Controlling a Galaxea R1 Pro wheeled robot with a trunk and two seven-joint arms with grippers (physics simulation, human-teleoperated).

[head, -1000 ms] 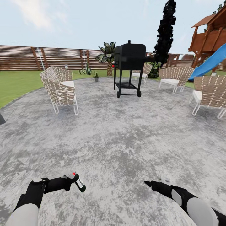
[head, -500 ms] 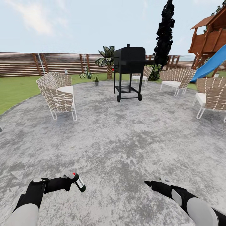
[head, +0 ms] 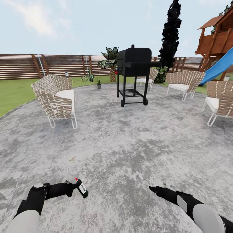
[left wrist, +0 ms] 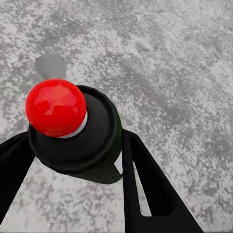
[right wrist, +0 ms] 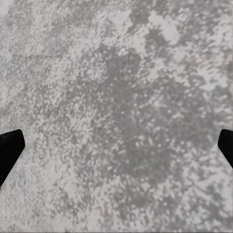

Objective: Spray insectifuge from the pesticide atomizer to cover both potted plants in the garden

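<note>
My left gripper [head: 75, 187] is shut on the pesticide atomizer [head: 81, 189], a slim black bottle with a white label, held low over the paving at the lower left. In the left wrist view the atomizer [left wrist: 73, 141] shows its red dot on top, and a black finger [left wrist: 148, 182] presses on each side of it. My right gripper [head: 151, 188] hangs at the lower right. In its wrist view the gripper [right wrist: 116, 145] is open over bare paving. One small potted plant [head: 99, 84] in a grey pot stands far ahead at the paved patch's back edge.
A black wheeled grill [head: 133, 69] stands ahead at centre. A woven chair [head: 56, 98] is at the left, with more chairs [head: 185, 82] at the right. Beside the potted plant are a striped agave [head: 88, 77] and a palm [head: 111, 60]. Behind run lawn, the wooden fence [head: 32, 66] and a blue slide [head: 220, 66].
The whole view has shifted: the grill and chairs look nearer and the left chair has slid leftward, so the camera moved. Both arms keep their pose, and the atomizer is still held.
</note>
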